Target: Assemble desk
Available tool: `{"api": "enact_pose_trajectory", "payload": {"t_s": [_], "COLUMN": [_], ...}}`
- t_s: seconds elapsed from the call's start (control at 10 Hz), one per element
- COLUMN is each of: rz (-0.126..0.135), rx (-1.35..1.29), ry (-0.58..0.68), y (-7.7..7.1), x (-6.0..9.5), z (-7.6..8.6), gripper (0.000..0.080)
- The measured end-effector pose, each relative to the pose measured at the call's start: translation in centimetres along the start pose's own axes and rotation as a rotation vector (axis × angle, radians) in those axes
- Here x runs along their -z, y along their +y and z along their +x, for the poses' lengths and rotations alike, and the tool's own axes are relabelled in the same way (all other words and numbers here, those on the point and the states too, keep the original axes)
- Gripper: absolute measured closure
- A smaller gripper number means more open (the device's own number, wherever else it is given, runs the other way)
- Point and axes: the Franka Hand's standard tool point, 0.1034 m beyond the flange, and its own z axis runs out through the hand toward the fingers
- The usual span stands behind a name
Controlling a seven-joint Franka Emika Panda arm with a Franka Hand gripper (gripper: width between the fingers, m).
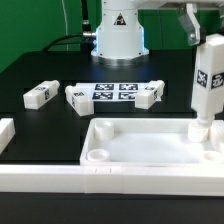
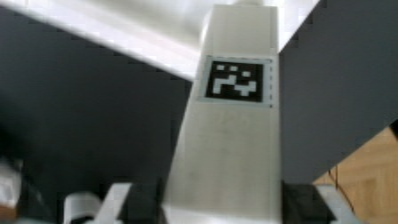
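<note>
Right, exterior view: your gripper (image 1: pixel 203 38) was clamped on the top of an upright leg (image 1: pixel 207 85), whose foot met the far corner socket (image 1: pixel 200 128) of the desk top (image 1: pixel 130 150) on the exterior view's right, while a loose leg (image 1: pixel 40 94) lay on the black table (image 1: pixel 30 60), toward the exterior view's left of the marker board (image 1: pixel 112 92). Wrist view: that leg ran straight out from your grip, its tag (image 2: pixel 238 80) facing the camera.

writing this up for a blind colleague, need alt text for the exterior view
The tool holds a tagged white leg upright, its lower end at a corner of the white desk top, on the exterior view's right. Beyond it on the black table lie the marker board and loose legs.
</note>
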Motion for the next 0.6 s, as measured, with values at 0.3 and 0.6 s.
{"api": "enact_pose_trajectory", "payload": {"t_s": [0.3, 0.6], "rz": [-0.004, -0.003], "rx": [0.057, 0.056], "ry": [0.016, 0.014], "y": [0.55, 0.52], "x": [-0.78, -0.82], "z": [1.54, 1.43], "gripper": [0.0501, 0.0501]}}
